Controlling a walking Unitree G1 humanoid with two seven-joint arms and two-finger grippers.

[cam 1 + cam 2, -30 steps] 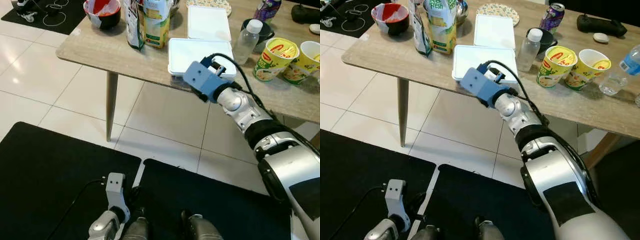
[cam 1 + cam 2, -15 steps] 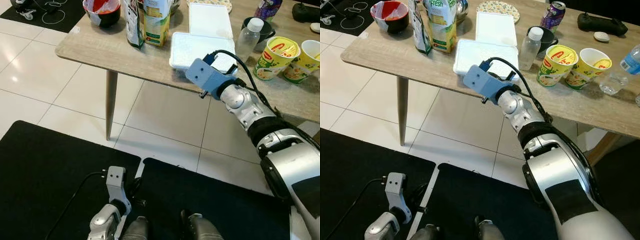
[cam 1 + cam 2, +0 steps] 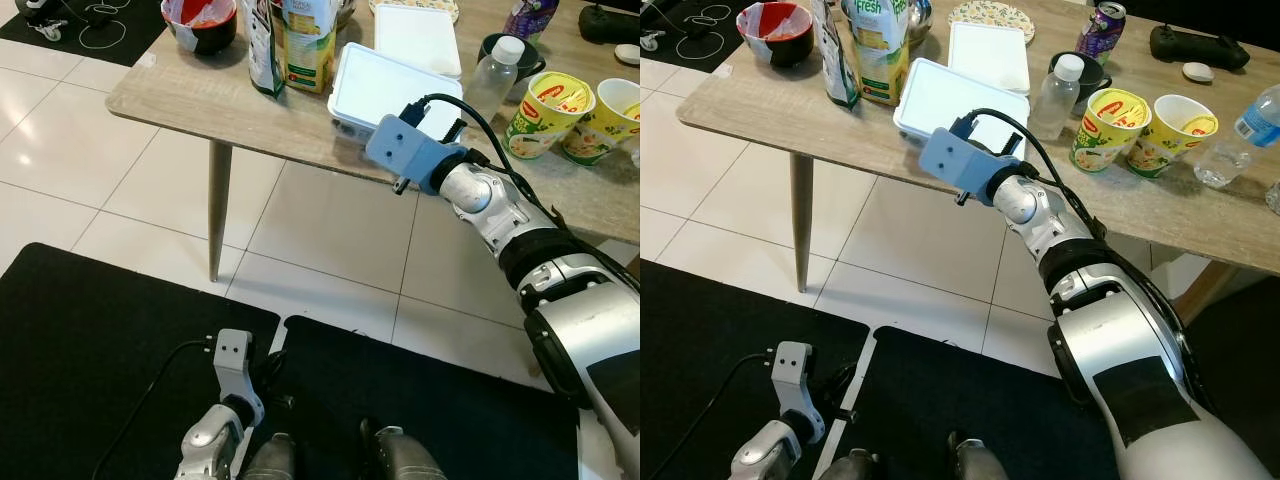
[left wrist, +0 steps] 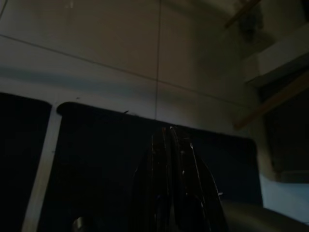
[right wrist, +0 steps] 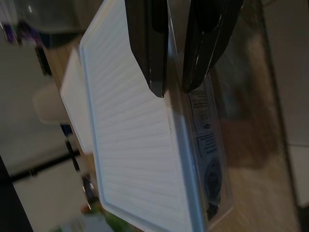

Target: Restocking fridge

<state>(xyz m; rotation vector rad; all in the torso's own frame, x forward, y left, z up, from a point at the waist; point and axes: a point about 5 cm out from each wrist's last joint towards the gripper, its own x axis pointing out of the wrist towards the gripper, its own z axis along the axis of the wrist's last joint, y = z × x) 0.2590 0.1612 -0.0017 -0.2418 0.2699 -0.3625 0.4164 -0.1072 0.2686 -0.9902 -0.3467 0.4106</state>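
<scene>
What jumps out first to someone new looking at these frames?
The right tool grips the near edge of a white lidded container, tilting it up off the wooden table. Beside it stand a green-and-yellow juice carton, a clear bottle and two yellow noodle cups. The left tool hangs idle over the black mat.

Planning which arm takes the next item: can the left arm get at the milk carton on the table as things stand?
Probably not. The left gripper hangs low over the black mat, well below the table edge, while the milk carton stands up top.
</scene>
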